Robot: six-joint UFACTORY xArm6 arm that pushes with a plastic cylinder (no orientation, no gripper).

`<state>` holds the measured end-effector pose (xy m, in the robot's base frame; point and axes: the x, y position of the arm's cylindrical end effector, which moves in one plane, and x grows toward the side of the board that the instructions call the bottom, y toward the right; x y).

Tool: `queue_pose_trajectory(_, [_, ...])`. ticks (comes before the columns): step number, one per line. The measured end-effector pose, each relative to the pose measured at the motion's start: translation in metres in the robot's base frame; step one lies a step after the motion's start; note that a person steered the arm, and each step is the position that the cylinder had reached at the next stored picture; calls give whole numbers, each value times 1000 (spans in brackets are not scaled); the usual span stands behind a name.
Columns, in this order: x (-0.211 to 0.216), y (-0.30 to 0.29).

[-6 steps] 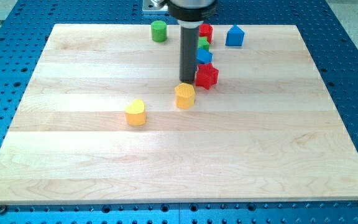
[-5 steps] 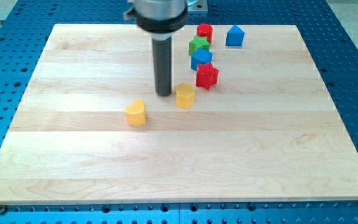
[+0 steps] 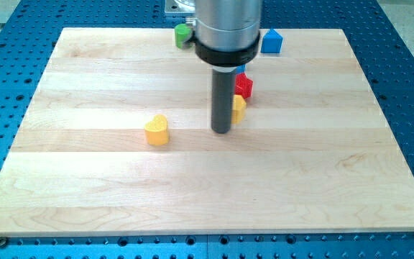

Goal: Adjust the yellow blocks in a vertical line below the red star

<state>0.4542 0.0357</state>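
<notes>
Bright, even overhead light — soft short shadows, mild sheen on pale wood, sharp focus throughout.

Wooden worktop (image 3: 85, 180) carries yellow heart block (image 3: 157, 130), second yellow block (image 3: 238, 108), red block (image 3: 244, 86), green block (image 3: 182, 34), blue block (image 3: 271, 41).
</notes>
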Motion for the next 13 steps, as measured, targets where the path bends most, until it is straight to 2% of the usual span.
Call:
queue_pose_trajectory(1, [0, 33])
queue_pose_trajectory(2, [47, -6])
queue_pose_trajectory(3, [113, -128])
queue_pose_trajectory(4, [85, -191])
queue_pose_trajectory(6, [14, -132])
queue_pose_trajectory(8, [13, -34])
queue_pose_trajectory(9, [16, -120])
queue_pose_trajectory(11, [-38, -38])
queue_pose_trajectory(12, [-11, -16])
queue_pose_trajectory(13, [-1, -19])
